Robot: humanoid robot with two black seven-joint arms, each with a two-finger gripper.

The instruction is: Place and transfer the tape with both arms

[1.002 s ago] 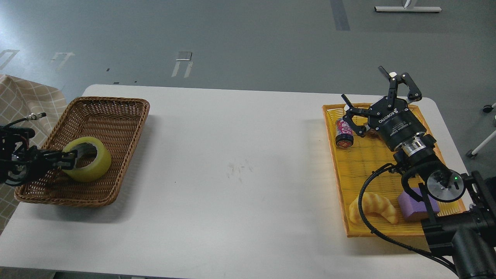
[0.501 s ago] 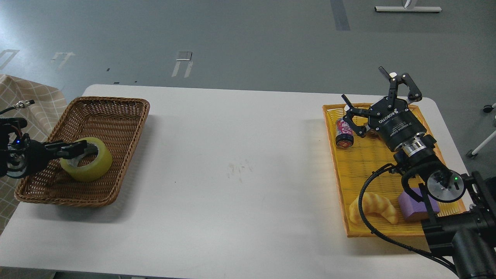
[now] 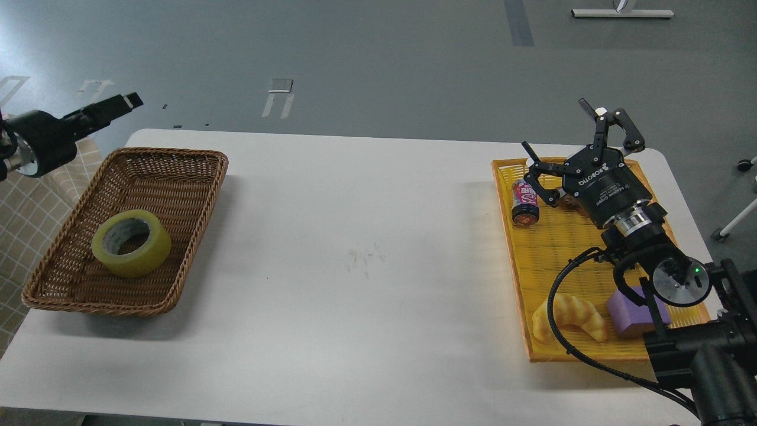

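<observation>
The tape (image 3: 131, 242), a yellow roll with a grey-white core, lies flat in the brown wicker basket (image 3: 177, 155) at the table's left. Nothing touches it. My left gripper (image 3: 121, 105) is raised well above and behind the basket's far left corner, empty. Its dark fingers show side-on as one bar, so I cannot tell whether they are apart. My right gripper (image 3: 576, 151) is open with its fingers spread, empty, hovering over the far end of the yellow tray (image 3: 591, 357) at the table's right.
In the yellow tray lie a pink can (image 3: 524, 204) on its side, a golden croissant (image 3: 568, 316) and a purple block (image 3: 633, 313). A chequered cloth (image 3: 23, 236) hangs left of the table. The white table (image 3: 366, 248) spans between basket and tray.
My left gripper let go of the tape and rose up and back, away from the basket. The tape settled flat in the basket. The right arm has barely moved.
</observation>
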